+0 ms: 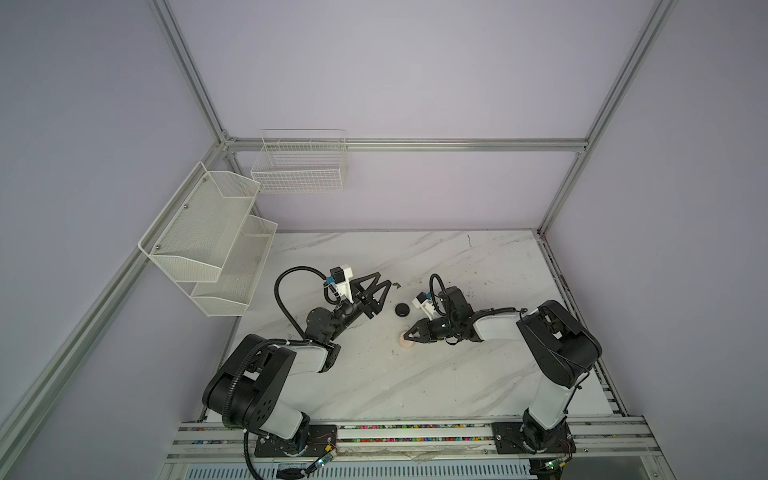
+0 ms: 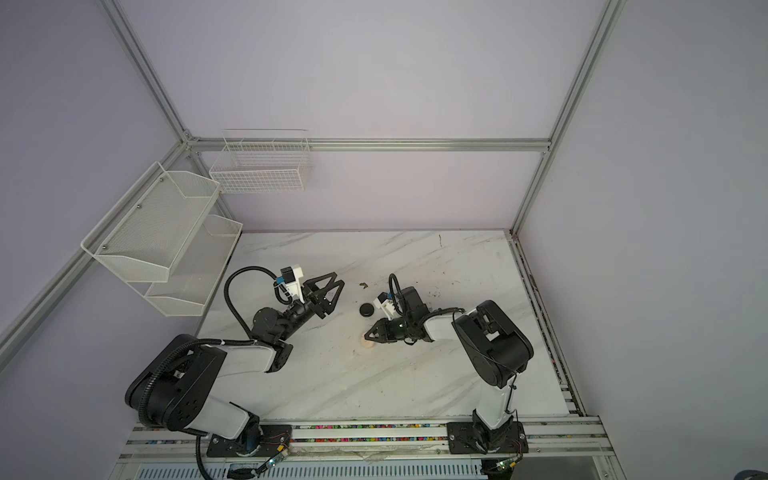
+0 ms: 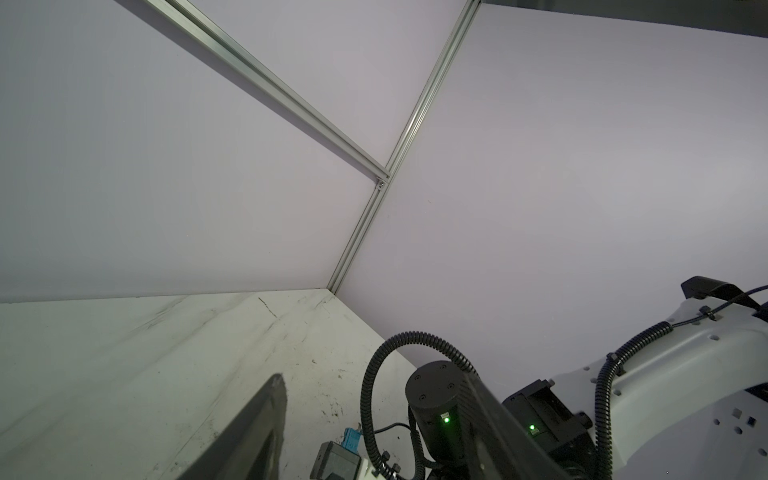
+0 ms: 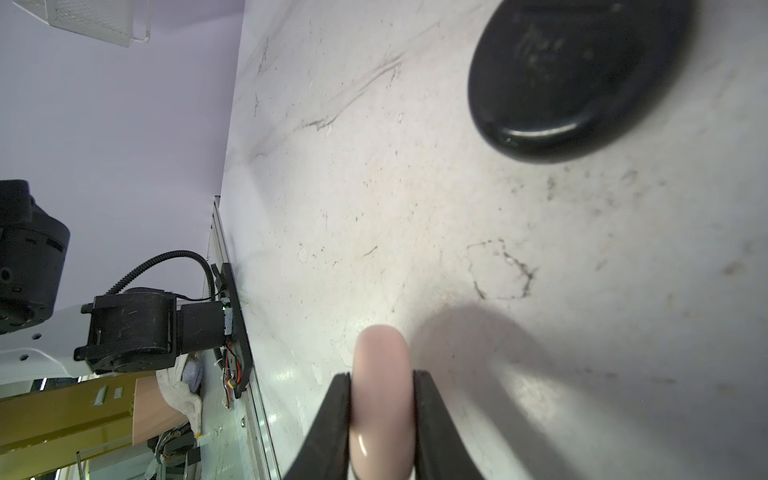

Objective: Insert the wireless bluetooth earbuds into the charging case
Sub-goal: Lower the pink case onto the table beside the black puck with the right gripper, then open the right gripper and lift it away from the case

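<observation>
Just right of the middle in both top views, the right gripper point(image 1: 404, 335) reaches leftward, low over the marble table point(image 1: 415, 382), and its tips cover most of a pale pink case point(image 1: 405, 343). From above, only a small rounded patch of pink shows beside the tips.

The right wrist view shows what the top views cannot. The two black fingers point(image 4: 332, 415) are clamped on the flat faces of the pink case point(image 4: 382, 353), pinching it across its thin side. Its glossy rounded edge sticks out past them. I cannot tell whether it rests on the table or hangs just above it. That view also shows a black case point(image 4: 577, 75) lying flat and closed on the table, apart from the pink one. In a top view the black case point(image 2: 366, 310) sits just above and left of the right gripper.

The left gripper point(image 1: 384, 296), left of centre, has its jaws apart with nothing between them. The left wrist view shows only two blurred fingers point(image 3: 249, 428), the table, the walls and the right arm point(image 3: 665, 374).

A dark speck point(image 1: 397, 285) lies on the table just past the left gripper's tips in both top views. It is too small to tell whether it is an earbud.

A mesh shelf point(image 1: 199, 237) and a wire basket point(image 1: 299, 166) hang on the walls in the upper left.
</observation>
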You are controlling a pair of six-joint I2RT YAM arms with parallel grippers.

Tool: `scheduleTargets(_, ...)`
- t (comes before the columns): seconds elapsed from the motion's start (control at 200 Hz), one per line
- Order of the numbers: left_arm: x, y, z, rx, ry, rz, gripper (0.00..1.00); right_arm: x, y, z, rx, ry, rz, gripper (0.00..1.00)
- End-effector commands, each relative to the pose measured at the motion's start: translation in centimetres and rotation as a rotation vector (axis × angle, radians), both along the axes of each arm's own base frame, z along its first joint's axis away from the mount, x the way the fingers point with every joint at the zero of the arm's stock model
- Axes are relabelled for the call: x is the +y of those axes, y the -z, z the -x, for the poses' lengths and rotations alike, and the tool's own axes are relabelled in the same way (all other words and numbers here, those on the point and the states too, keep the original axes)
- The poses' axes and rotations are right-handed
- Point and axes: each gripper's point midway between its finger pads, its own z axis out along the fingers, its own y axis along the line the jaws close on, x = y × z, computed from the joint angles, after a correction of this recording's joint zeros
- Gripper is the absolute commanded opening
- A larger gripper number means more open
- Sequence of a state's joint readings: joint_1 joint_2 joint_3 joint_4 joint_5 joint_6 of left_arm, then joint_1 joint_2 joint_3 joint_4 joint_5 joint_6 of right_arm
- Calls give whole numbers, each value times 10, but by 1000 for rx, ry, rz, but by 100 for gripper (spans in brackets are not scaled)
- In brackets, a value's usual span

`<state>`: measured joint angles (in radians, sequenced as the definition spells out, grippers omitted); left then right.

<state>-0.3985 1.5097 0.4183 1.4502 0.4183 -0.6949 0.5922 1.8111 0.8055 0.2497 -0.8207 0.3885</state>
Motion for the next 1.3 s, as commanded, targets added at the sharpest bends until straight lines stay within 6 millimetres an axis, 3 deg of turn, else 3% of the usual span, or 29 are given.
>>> scheduleTargets(0.0,5,-13,9,-67,-1,6,65,4,1,-5,-21,-9,9,21)
scheduleTargets(0.52,9,-13,5,-49,-2,25,65,2,16,-12,-7,14,59,39)
scheduleTargets(1.025,10,-9,4,-45,-10,14,65,-21,21,-23,17,96,201,56)
scheduleTargets(1.135,12,-6,4,-43,-26,10,65,-25,3,-28,-16,122,220,56)
scheduleTargets(1.265,30,4,5,9,-97,6,67,-42,-57,-63,-241,250,260,61)
scheduleTargets(1.295,36,-1,10,3,-114,-2,75,-53,-72,-75,-326,296,287,62)
